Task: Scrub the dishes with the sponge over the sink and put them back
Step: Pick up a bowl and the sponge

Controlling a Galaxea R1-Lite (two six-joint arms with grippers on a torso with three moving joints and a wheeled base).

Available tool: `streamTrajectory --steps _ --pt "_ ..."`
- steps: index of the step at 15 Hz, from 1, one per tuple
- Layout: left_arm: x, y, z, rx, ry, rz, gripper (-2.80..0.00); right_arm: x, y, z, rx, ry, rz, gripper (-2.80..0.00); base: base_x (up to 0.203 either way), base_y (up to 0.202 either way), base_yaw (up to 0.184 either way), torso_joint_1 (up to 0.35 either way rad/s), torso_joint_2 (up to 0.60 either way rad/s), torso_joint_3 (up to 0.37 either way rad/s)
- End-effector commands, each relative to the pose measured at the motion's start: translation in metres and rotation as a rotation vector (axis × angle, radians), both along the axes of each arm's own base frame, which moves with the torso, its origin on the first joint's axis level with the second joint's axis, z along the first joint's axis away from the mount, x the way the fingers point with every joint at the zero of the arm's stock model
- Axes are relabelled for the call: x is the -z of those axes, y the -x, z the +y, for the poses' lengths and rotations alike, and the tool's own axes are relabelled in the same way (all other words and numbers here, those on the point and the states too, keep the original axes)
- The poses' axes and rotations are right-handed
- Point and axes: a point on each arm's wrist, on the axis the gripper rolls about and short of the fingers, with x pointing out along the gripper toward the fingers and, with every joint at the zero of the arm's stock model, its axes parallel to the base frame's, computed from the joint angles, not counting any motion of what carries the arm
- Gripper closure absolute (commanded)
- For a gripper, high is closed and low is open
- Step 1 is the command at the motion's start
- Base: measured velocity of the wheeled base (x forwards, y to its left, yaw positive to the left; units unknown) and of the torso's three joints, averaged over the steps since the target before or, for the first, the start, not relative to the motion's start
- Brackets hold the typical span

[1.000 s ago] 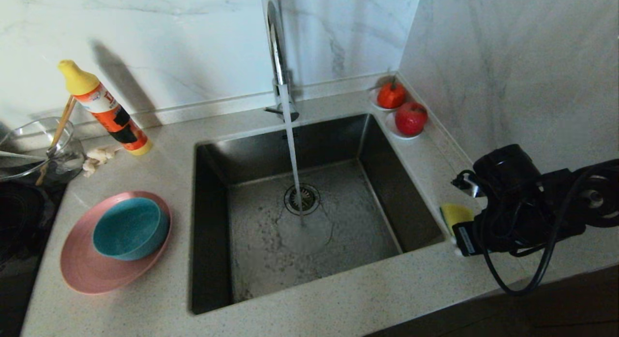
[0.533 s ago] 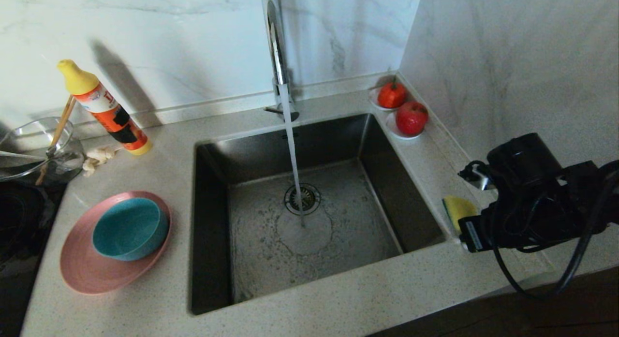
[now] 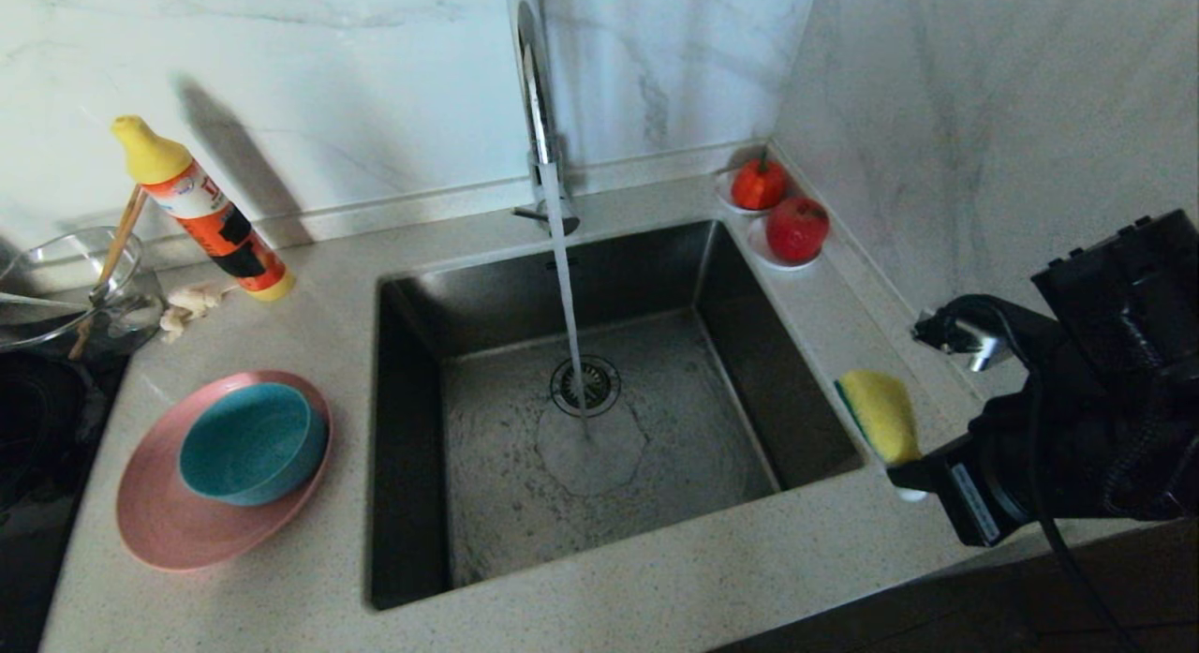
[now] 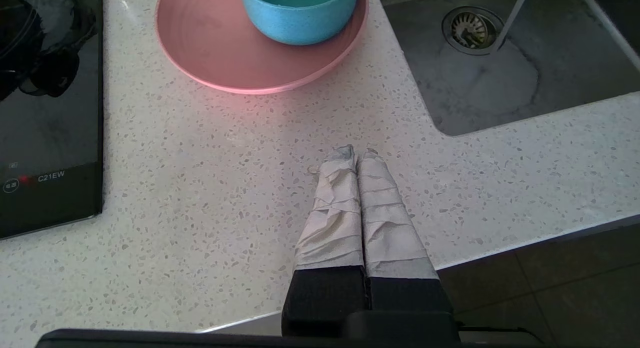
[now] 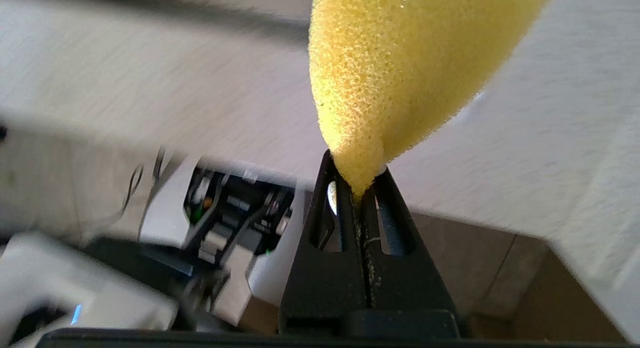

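Head view has the right claw [image 3: 923, 475] off to the right of the sink [image 3: 796, 419], above the tabletop [image 3: 656, 587] at the basin's right rim. It's pinched tight on one end of the sponge [image 3: 880, 414], so the sponge sticks out from the fingertips up and back toward the wall, long axis running roughly along the sink's right edge, yellow face showing with a thin green strip down the side facing the basin. In the right wrist view the sponge [image 5: 400, 63] is squashed to a point where the two black fingers [image 5: 395, 228] clamp it, then fans out wide past them.

Pink plate [image 3: 169, 531] sits on the tabletop left of the sink with the teal bowl [image 3: 248, 442] in it. Chopsticks [image 3: 112, 259] lean in the glass bowl [image 3: 56, 259] at the far left. Tap [image 3: 534, 91] is running into the drain.

Left claw [image 4: 357, 156] is parked over the front of the tabletop near the plate, wrapped fingers pressed together, holding nothing
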Motion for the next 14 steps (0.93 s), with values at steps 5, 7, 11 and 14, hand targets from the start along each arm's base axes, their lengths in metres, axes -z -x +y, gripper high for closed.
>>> streamTrajectory --steps 5,7,11,14 --pt "0.0 0.0 0.0 0.0 0.0 0.0 0.0 -0.01 0.056 0.009 -0.162 0.05 -0.025 0.0 0.0 0.0 0.0 0.0 0.0 0.0" --pt "0.0 0.0 0.0 -0.001 0.0 0.0 0.0 -0.012 0.068 0.01 -0.217 0.058 -0.013 0.0 0.0 0.0 0.0 0.0 0.0 0.0" --pt "0.0 0.0 0.0 -0.001 0.0 0.0 0.0 -0.013 0.084 0.004 -0.262 0.08 0.003 0.0 0.0 0.0 0.0 0.0 0.0 0.0" --pt "0.0 0.0 0.0 0.0 0.0 0.0 0.0 -0.01 0.087 0.01 -0.299 0.093 0.013 0.0 0.0 0.0 0.0 0.0 0.0 0.0"
